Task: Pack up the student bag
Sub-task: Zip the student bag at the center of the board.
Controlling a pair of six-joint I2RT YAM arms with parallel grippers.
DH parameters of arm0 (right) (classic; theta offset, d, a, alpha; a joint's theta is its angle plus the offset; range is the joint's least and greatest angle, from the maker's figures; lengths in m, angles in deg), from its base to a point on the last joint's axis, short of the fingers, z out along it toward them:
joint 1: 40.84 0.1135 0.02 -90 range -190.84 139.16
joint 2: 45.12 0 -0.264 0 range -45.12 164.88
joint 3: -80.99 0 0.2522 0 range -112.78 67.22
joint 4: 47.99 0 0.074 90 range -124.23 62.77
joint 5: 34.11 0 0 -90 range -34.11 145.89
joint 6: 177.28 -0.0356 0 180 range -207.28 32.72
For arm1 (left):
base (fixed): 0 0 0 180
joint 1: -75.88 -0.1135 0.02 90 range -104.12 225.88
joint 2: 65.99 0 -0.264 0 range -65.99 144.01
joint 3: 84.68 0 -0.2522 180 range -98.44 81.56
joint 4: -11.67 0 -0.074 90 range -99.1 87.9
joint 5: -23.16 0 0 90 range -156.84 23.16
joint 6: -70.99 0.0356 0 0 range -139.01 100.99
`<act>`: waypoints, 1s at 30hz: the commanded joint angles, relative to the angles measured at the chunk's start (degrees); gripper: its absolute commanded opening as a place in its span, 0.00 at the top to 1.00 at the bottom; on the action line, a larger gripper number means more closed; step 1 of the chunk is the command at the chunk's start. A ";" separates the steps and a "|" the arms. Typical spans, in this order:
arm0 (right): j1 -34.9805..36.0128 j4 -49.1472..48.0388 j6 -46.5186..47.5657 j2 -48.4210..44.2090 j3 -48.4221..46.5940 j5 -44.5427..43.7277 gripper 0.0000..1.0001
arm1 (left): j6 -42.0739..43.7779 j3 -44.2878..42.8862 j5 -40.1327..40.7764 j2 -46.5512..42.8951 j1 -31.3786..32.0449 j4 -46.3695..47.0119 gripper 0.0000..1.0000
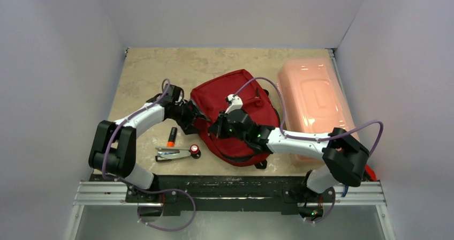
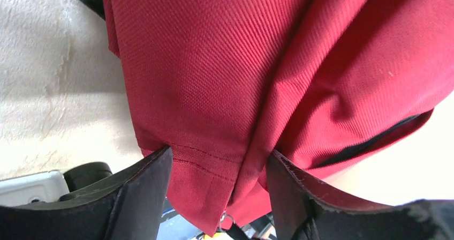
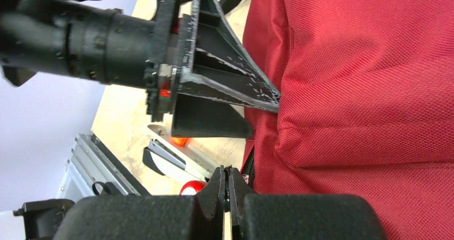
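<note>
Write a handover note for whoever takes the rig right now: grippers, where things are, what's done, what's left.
Left gripper: closing on a fold at the left edge of the student bag.
Right gripper: shut at the bag's near left side; I cannot tell if it holds anything.
Bag lies mid-table, pink box to its right.
Orange marker, silver tool and small red round item lie left of the bag, unpacked.
Under way: gripping the bag. Left: open it, load the loose items.

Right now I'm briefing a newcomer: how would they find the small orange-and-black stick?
Find the dark red backpack mid-table and look just left of it. Of three small things there, the stick lies farthest back, orange-ended, unlike the silver tool and round red cap.
</note>
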 commanded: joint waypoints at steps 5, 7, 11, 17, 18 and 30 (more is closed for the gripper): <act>0.27 -2.22 7.56 -5.33 1.35 6.17 1.00 | -2.04 -6.48 0.34 5.72 -1.47 3.57 0.62; 1.03 -1.64 9.29 -6.98 2.50 7.40 1.00 | -0.19 -9.00 2.15 7.71 -2.35 1.32 0.77; 3.59 -0.81 10.86 -11.81 6.49 6.06 1.00 | 2.53 -13.48 3.77 11.60 -3.51 -0.74 0.96; 5.06 3.68 10.36 -21.46 11.93 2.60 1.00 | 6.07 -17.27 4.31 13.88 -6.30 -2.00 1.00; 5.07 4.06 10.12 -23.61 13.09 2.14 1.00 | 6.85 -17.53 4.54 13.71 -6.96 -2.27 1.00; 5.09 5.76 6.97 -46.62 25.10 -6.27 1.00 | 11.42 -13.14 -2.17 7.93 -13.18 4.87 1.00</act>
